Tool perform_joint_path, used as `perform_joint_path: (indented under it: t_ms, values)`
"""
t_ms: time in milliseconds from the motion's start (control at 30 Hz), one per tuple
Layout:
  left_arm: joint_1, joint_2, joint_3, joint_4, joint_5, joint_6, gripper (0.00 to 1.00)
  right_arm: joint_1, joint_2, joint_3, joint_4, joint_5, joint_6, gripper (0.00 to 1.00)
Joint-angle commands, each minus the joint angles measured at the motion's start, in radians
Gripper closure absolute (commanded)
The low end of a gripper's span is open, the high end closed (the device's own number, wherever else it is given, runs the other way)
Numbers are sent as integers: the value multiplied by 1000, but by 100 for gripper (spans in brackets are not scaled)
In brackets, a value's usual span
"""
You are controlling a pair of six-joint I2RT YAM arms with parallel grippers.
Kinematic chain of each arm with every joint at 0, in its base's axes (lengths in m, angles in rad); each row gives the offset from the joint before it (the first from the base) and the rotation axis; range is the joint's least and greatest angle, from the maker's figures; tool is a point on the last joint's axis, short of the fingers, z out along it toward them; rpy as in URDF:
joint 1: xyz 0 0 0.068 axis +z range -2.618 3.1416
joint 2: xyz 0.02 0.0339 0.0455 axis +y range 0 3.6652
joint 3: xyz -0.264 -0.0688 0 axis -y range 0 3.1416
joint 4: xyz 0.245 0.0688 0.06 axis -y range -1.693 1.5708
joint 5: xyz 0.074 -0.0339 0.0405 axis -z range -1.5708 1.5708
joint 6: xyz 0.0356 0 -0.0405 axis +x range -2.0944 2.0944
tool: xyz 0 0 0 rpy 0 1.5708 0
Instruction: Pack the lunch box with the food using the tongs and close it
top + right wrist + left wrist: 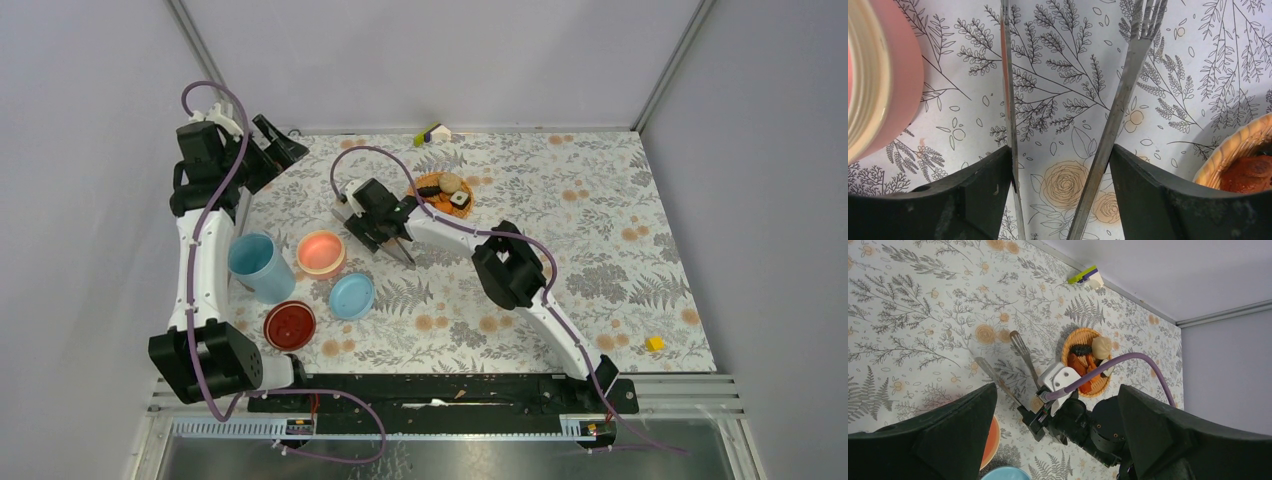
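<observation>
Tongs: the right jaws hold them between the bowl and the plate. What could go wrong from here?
1. The tongs bear on the jaws only by two thin arms; squeezing could make them slip or twist.
2. The food lies crowded on the plate; grabbing one piece may push another off.
3. The bowl is close beside one tong arm; a swing could bump it.

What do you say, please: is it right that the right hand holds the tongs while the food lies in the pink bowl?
Not quite. The right hand does hold the tongs, but the food lies on the orange woven plate, not in the pink bowl, which looks empty in the top external view.
</observation>
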Motion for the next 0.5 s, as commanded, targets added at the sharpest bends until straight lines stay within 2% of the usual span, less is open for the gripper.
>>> perform_joint_path:
  t_ms: [0,167,467]
  values:
    - [20,4,-5,49,45,-16,1,9,69,-44,-196,26,-16,21]
    - [33,6,-6,49,59,-25,1,9,70,-57,-233,-23,20,20]
    - [42,1,-27,75,85,-45,1,9,-32,-266,-152,-21,29,18]
